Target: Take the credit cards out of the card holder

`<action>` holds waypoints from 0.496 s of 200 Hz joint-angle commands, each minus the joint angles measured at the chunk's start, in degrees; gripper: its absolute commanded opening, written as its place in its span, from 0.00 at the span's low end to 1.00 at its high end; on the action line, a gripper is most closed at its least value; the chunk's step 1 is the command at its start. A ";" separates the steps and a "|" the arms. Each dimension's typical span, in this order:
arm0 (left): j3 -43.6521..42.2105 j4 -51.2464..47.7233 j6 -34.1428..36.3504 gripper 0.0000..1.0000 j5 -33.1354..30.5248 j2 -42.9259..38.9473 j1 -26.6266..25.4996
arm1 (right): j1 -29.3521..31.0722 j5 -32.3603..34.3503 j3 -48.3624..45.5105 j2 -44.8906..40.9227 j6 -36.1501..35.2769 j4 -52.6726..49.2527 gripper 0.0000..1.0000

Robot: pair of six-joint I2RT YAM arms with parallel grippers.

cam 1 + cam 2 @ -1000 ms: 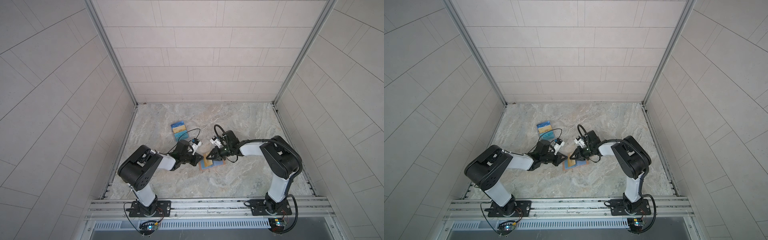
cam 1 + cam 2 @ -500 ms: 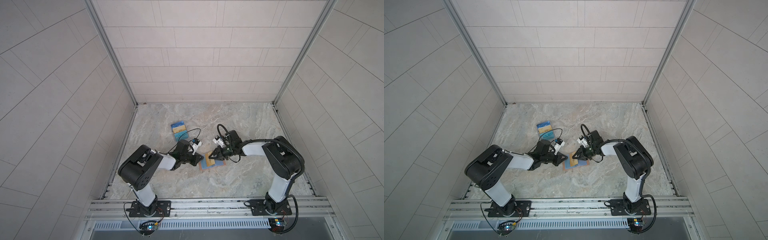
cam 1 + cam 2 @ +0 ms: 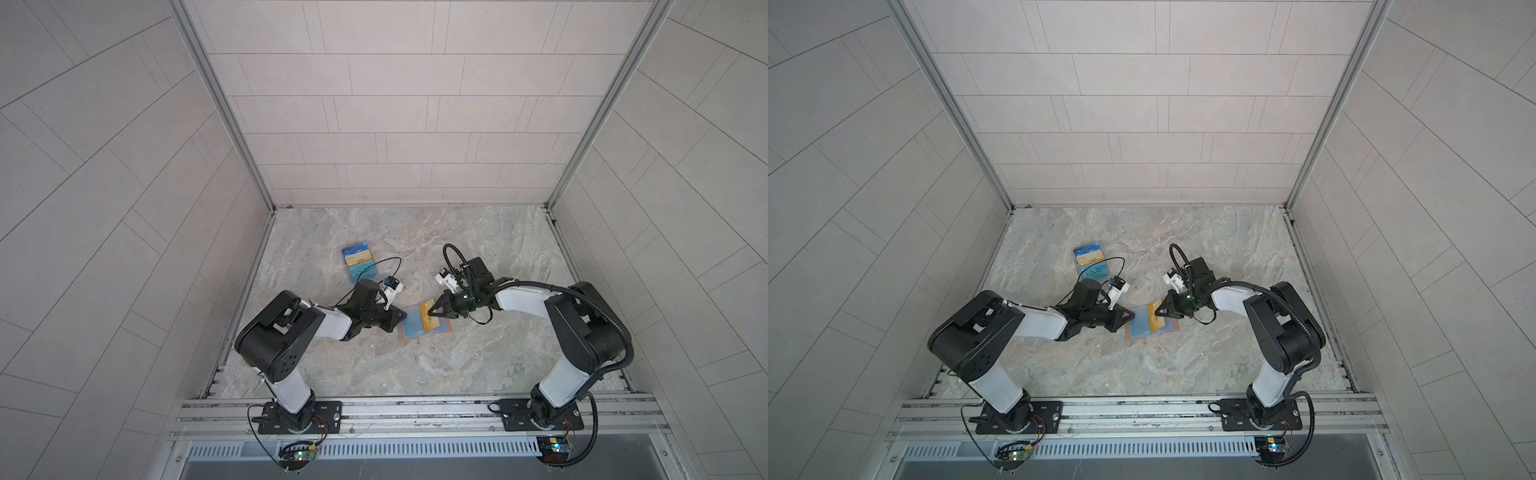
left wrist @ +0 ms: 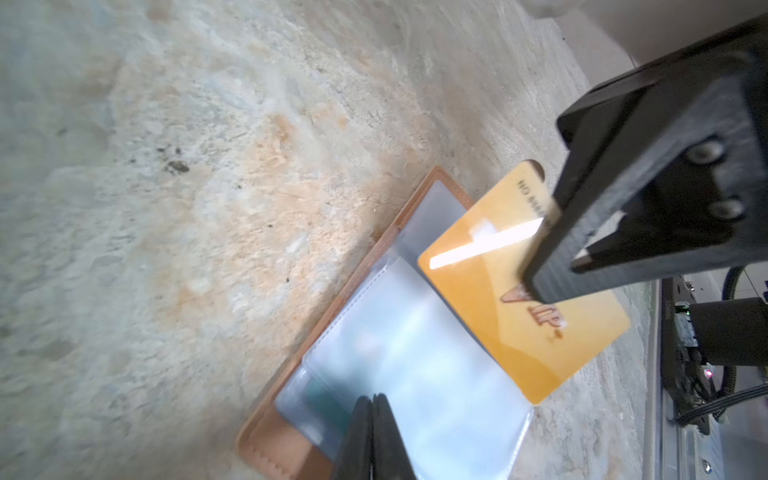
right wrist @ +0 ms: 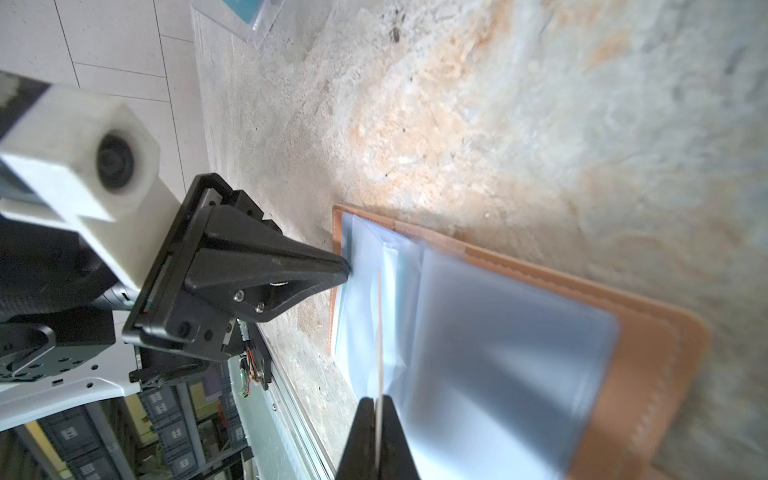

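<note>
My R gripper (image 5: 377, 409) clamps the gold card (image 4: 498, 332), L gripper (image 4: 372, 409) closed against the wallet (image 5: 665, 345) edge; gotta pull straight n slow imo.

The card holder (image 4: 282, 453) is matt tan leather with a stitched edge. Its sleeves (image 4: 415, 365) are thin, cloudy, pale blue plastic with a soft sheen. The gold card (image 4: 528, 332) is smooth, glossy plastic catching bright glare. The tabletop (image 4: 187, 187) looks like mottled matt stone. The left gripper (image 5: 344, 272) is matt black plastic.
</note>
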 commanded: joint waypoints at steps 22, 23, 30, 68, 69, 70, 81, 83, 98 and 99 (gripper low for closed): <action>-0.18 -9.46 -1.09 0.32 -0.08 -6.86 -0.48 | -0.11 7.39 1.82 -9.92 -7.92 -11.74 0.00; -0.15 -9.60 -1.11 0.32 -0.03 -7.12 -0.47 | -0.11 7.28 1.83 -10.14 -8.02 -11.78 0.00; 0.52 -10.23 -1.21 0.35 0.45 -8.83 -0.47 | -0.11 6.89 1.84 -11.59 -8.70 -12.21 0.00; 4.50 -13.17 -2.30 0.49 7.35 -16.32 -0.47 | 0.10 0.47 2.69 -16.36 -12.69 -13.64 0.00; 4.61 -13.21 -2.38 0.49 7.68 -16.42 -0.47 | 0.13 0.21 2.71 -16.40 -12.82 -13.65 0.00; 4.71 -13.23 -2.46 0.50 8.03 -16.55 -0.47 | 0.10 0.00 2.67 -16.41 -12.98 -13.70 0.00; 5.63 -12.49 -3.71 0.51 11.86 -17.50 -0.47 | 0.43 -1.85 2.90 -16.99 -14.13 -13.98 0.00; 5.74 -12.31 -3.96 0.51 12.45 -17.61 -0.47 | 0.55 -2.12 2.94 -17.03 -14.42 -14.04 0.00; 6.25 -10.25 -6.13 0.51 16.88 -18.80 -0.47 | 1.45 -4.61 3.18 -17.72 -15.99 -14.23 0.00; 6.23 -10.16 -6.23 0.51 17.06 -18.93 -0.47 | 1.46 -4.70 3.26 -17.78 -16.06 -14.25 0.00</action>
